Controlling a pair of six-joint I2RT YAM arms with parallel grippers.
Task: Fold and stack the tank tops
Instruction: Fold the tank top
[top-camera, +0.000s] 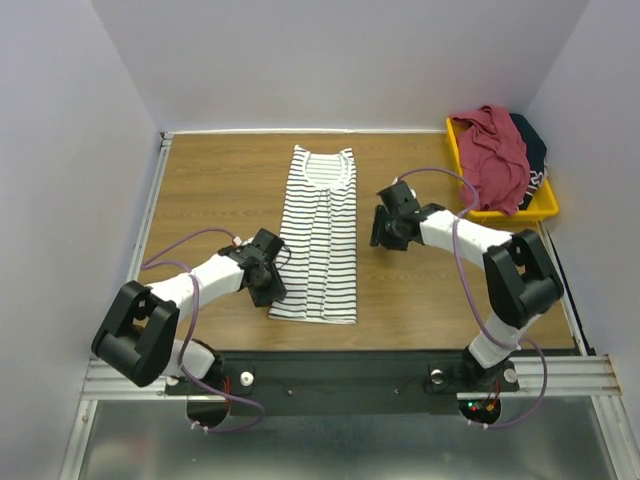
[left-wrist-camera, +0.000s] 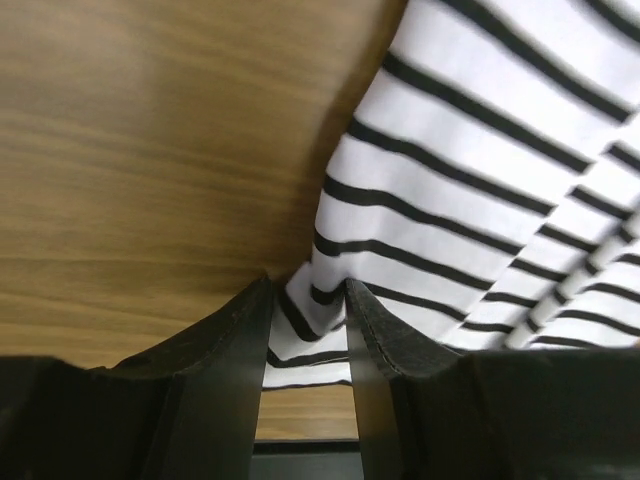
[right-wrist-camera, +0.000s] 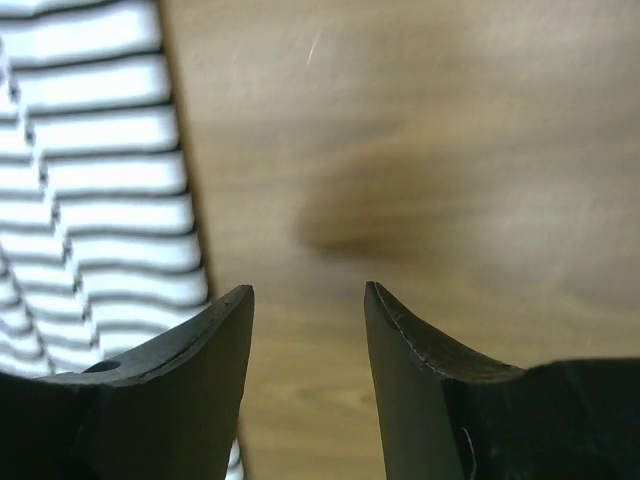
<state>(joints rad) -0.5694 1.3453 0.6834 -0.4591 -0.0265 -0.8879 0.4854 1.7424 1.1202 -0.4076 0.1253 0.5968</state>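
From above: the white striped tank top (top-camera: 320, 235) lies flat in the middle of the table (top-camera: 210, 190), folded into a long narrow strip. Its neckline is at the far end and its hem is toward the arms. The left gripper (top-camera: 268, 278) is down low at the strip's near-left edge. Its forearm reaches in from the left, and the fingers are lost under the black wrist housing. The right gripper (top-camera: 385, 230) sits just right of the strip's middle, over bare wood, with the elbow folded high behind it. Its fingers are hidden from here too. Back right, the yellow bin (top-camera: 500, 214) holds the maroon tank top (top-camera: 495, 150), heaped and draped over the rim. Only a sliver of the dark navy tank top (top-camera: 530, 138) peeks out behind it, and most of the bin's inside is covered.

Left wrist: two black fingers (left-wrist-camera: 235, 345), narrowly parted, straddle the edge of the striped cloth. Stripes and wood both show through the gap. Whether the pads touch the fabric, can't tell. The rest of the top runs out of frame at the upper right.

Right wrist: fingers (right-wrist-camera: 195, 350) spread wide, with nothing between them but wood grain. The striped edge runs down the left side, blurred, cut by the frame and partly behind the left finger.
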